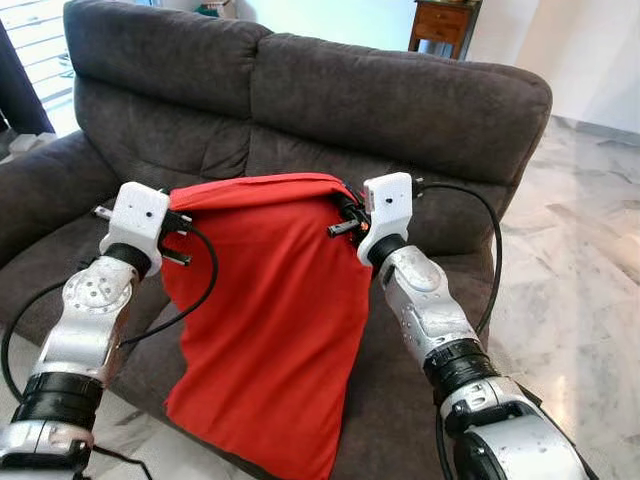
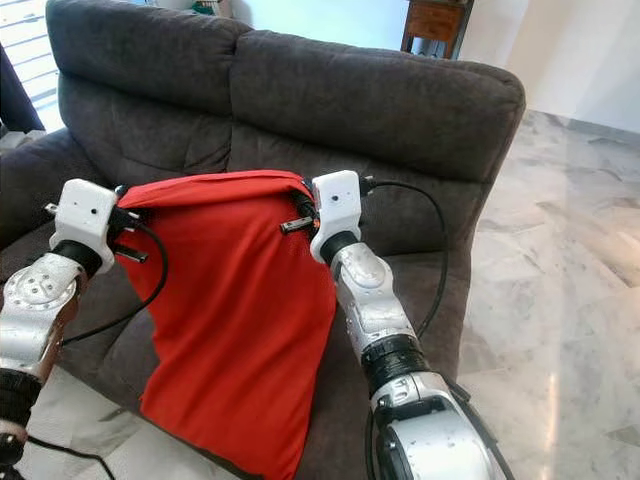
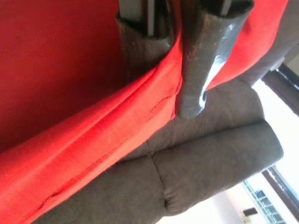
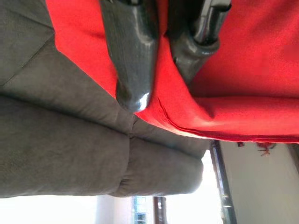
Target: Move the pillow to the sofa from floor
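Observation:
A flat red pillow (image 1: 268, 320) hangs in front of the dark grey sofa (image 1: 400, 110), held up by its top edge. My left gripper (image 1: 178, 222) is shut on the pillow's top left corner, and its fingers (image 3: 196, 60) pinch the red seam. At the top right corner my right gripper (image 1: 345, 213) is shut too, its fingers (image 4: 133, 56) clamped on the cloth. The pillow's lower end hangs near the seat's front edge. The sofa seat (image 2: 380, 300) lies behind and under it.
The sofa's left armrest (image 1: 45, 190) is beside my left arm. Pale marble floor (image 1: 580, 280) spreads to the right of the sofa. A wooden side table (image 1: 440, 25) stands behind the sofa by the far wall.

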Motion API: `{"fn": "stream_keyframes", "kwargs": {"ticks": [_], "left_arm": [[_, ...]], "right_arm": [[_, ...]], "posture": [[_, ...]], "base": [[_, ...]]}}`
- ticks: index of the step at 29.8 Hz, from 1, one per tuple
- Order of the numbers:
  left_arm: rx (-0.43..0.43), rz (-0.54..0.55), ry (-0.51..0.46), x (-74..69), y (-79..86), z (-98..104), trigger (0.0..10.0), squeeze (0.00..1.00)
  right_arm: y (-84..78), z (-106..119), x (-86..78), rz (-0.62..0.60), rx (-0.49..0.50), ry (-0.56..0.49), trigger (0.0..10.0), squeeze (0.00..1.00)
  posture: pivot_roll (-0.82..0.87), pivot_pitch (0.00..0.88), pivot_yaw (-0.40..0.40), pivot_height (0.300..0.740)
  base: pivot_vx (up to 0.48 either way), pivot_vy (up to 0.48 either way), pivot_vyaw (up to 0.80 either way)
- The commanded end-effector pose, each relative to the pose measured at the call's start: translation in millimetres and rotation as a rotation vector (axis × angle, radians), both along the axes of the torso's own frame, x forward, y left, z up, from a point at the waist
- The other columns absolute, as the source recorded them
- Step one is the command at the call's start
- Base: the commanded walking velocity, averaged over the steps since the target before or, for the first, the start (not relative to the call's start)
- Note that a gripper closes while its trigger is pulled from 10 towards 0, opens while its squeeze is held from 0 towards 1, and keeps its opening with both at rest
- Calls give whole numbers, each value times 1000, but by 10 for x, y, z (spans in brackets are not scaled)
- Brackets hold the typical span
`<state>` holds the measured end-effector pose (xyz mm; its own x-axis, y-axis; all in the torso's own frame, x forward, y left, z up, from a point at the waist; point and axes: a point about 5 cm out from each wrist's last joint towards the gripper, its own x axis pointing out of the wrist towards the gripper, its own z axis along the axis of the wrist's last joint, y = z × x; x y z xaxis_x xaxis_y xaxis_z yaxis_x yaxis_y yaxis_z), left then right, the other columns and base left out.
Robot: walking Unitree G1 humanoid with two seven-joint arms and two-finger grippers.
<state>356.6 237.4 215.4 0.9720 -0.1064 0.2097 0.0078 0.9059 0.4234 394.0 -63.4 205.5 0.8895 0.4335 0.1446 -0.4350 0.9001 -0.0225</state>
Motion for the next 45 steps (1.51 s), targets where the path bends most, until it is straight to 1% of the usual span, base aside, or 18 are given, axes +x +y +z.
{"fn": "stream_keyframes", "kwargs": {"ticks": [1, 5, 6, 8, 11, 14, 17, 22, 23, 25, 35, 38, 39, 40, 41, 42, 43, 45], "left_arm": [[19, 64, -38, 15, 166, 120, 10000, 0], [43, 69, -62, 116, 191, 264, 10000, 0], [60, 83, -72, 181, 215, 358, 10000, 0], [69, 91, -75, 202, 224, 393, 10000, 0], [81, 107, -100, 295, 232, 611, 10000, 0], [91, 106, -129, 329, 213, 740, 10000, 0], [99, 99, -136, 343, 184, 750, 10000, 0], [109, 85, -84, 353, 143, 490, 10000, 0], [109, 85, -84, 353, 143, 490, 10000, 0], [106, 80, -32, 330, 142, 286, 10000, 0], [126, 44, 68, 176, 108, -210, 10000, 0], [122, 31, 82, 136, 85, -301, 10000, 0], [123, 37, 85, 123, 93, -320, 10000, 714], [124, 41, 86, 114, 99, -331, 10000, 714], [123, 52, 89, 102, 112, -344, 10000, 1000], [123, 52, 89, 102, 112, -344, 10000, 1000], [119, 54, 90, 98, 117, -347, 10000, 1000], [113, 65, 88, 74, 142, -358, 10000, 1000]], "right_arm": [[-245, 240, 98, -127, 64, -65, 10000, 0], [-351, 421, 185, -193, 56, -88, 10000, 0], [-407, 553, 226, -221, 56, -106, 10000, 0], [-422, 599, 238, -227, 54, -113, 10000, 0], [-513, 785, 287, -281, 24, -130, 10000, 0], [-581, 875, 307, -323, 32, -133, 10000, 0], [-633, 890, 312, -342, 43, -134, 10000, 0], [-684, 506, 297, -361, 9, -37, 10000, 0], [-684, 506, 297, -361, 9, -37, 10000, 0], [-702, 277, 270, -370, -23, 18, 10000, 0], [-719, -241, 148, -379, -61, 136, 10000, 0], [-728, -377, 105, -383, -45, 177, 10000, 0], [-737, -406, 95, -387, -47, 184, 10000, 71], [-742, -423, 89, -389, -50, 187, 10000, 71], [-757, -445, 81, -399, -45, 194, 10000, 753], [-757, -445, 81, -399, -45, 194, 10000, 753], [-766, -449, 79, -405, -41, 196, 10000, 886], [-805, -464, 69, -429, -35, 194, 10000, 882]], "posture": [[90, 120, 2, 740], [93, 119, 3, 740], [95, 118, 5, 740], [95, 118, 5, 740], [96, 122, 7, 740], [96, 125, 8, 740], [95, 130, 8, 740], [95, 138, 9, 740], [95, 138, 9, 740], [95, 138, 11, 740], [93, 133, 8, 740], [98, 131, 7, 740], [98, 131, 7, 740], [98, 131, 7, 740], [98, 131, 7, 740], [98, 131, 7, 740], [98, 131, 7, 740], [99, 127, 5, 740]], "base": [[0, 0, 0], [0, 0, 0], [0, 0, 0], [0, 0, 0], [0, 0, 0], [0, 0, 0], [0, 0, 0], [0, 0, 0], [0, 0, 0], [0, 0, 0], [0, 0, 0], [0, 0, 0], [0, 0, 0], [0, 0, 0], [0, 0, 0], [0, 0, 0], [0, 0, 0], [0, 0, 0]]}}
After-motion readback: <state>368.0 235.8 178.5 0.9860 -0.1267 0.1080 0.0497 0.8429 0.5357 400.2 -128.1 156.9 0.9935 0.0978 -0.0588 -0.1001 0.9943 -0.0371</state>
